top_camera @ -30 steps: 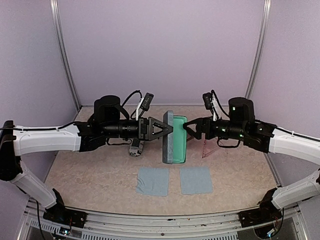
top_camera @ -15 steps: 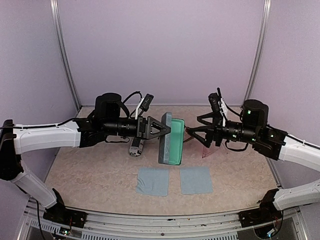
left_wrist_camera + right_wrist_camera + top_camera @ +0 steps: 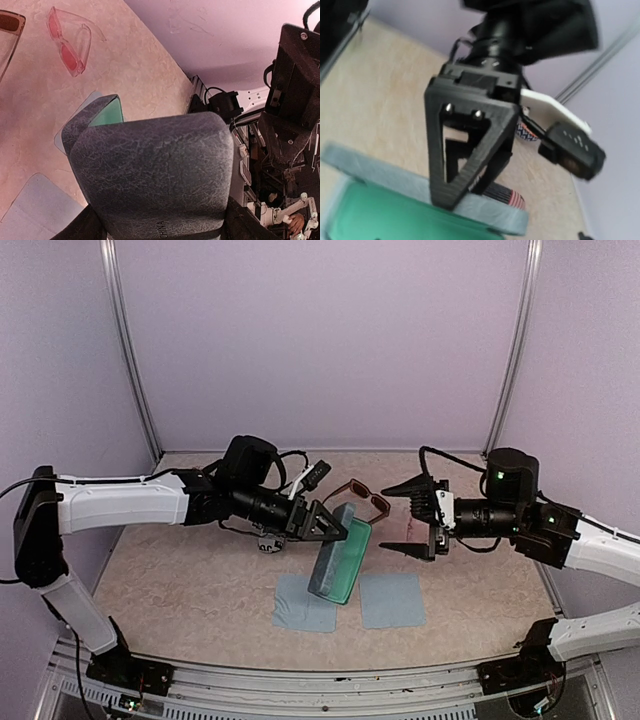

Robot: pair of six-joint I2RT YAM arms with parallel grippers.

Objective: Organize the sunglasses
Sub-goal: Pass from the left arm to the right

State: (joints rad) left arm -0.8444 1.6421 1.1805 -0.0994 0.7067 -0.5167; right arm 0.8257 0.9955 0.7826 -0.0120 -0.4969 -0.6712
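At the lower centre of the top view lie two blue-grey cloths [image 3: 305, 602], side by side and flat on the table [image 3: 180, 570]. Just above them the one oblong case [image 3: 340, 565] hangs open and tilted, green lining showing, with the left gripper [image 3: 340, 523] clamped on its grey shell. The right gripper [image 3: 412, 520], right of centre, stands wide apart and holds nothing. One striped pouch [image 3: 268, 538] lies partly hidden under the left arm. Farther back are the two sunglasses: the brown pair [image 3: 362, 495] behind the case, the pink pair [image 3: 70, 45] on the table beside it. Judged step: presenting the open case; neither pair is stowed. The next move calls for the free gripper to take hold of the case.
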